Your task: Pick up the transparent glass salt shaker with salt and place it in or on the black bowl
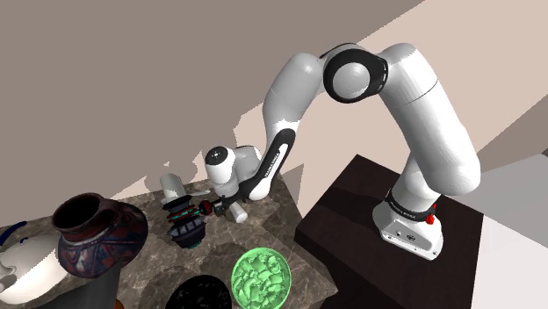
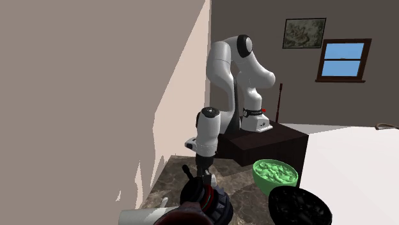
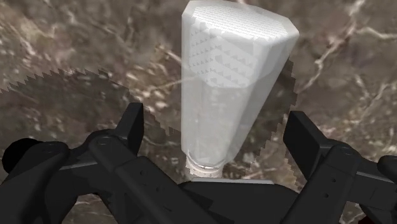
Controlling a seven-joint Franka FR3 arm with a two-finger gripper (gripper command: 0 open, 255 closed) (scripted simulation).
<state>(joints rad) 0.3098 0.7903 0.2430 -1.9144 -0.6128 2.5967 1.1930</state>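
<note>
The salt shaker (image 3: 222, 89) is a pale, translucent tapered body lying on its side on the marble counter (image 3: 76, 44). Its narrow end sits between my gripper's (image 3: 216, 124) two black fingers (image 3: 133, 127). The fingers stand apart on either side of it with a gap to each, so the gripper is open and the shaker is not held. From the shoulder view the gripper (image 1: 184, 218) is low over the counter, next to the shaker (image 1: 173, 186). The black bowl (image 1: 200, 294) sits at the counter's near edge, and at the second exterior view's lower right as the black bowl (image 2: 299, 206).
A green bowl (image 1: 261, 276) stands beside the black bowl, towards the stand. A dark brown vase (image 1: 88, 233) and a white object (image 1: 26, 268) crowd the shoulder view's left. A wall runs close behind the counter. The dark stand (image 1: 369, 219) borders the counter.
</note>
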